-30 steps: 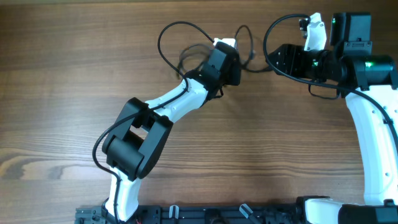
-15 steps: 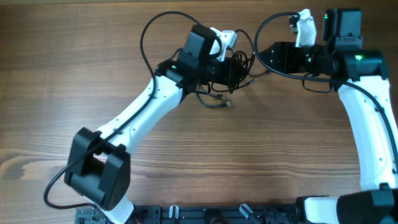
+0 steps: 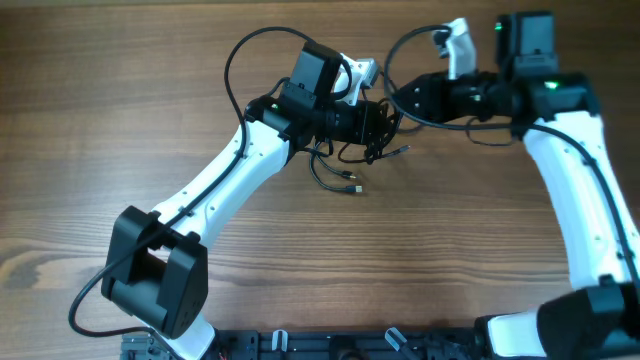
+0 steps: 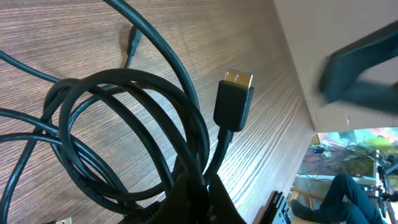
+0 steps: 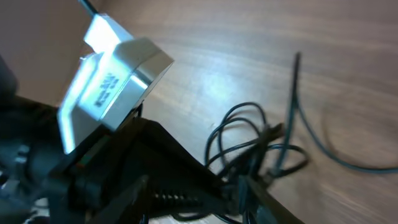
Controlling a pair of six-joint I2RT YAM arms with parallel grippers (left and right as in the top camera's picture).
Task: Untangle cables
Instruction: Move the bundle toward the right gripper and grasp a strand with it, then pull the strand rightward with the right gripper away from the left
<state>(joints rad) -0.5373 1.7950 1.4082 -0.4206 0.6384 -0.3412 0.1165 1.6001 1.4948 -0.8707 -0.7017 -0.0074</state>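
The cables [image 3: 372, 128] are thin black loops bunched at the upper middle of the table, with loose ends and small plugs trailing toward the front [image 3: 351, 187]. My left gripper [image 3: 378, 122] is shut on the bundle. In the left wrist view its fingers [image 4: 200, 198] pinch several coils [image 4: 118, 124], and a black plug with a metal tip [image 4: 233, 104] sticks up. My right gripper [image 3: 398, 100] is open and points left, right beside the bundle. In the right wrist view its spread fingers [image 5: 199, 196] flank the left gripper's body, with the cable loops [image 5: 258, 146] just beyond.
The wooden table [image 3: 120, 110] fills the view. The left arm [image 3: 230, 180] crosses it diagonally from the front left. The right arm [image 3: 590, 200] runs along the right side. Thicker robot wires [image 3: 250, 50] loop above both wrists. A black rail [image 3: 350, 345] lines the front edge.
My left arm has stretched out and drawn the bundle slightly toward the front, so loose ends trail below it. My right gripper has moved left, closing in on the bundle.
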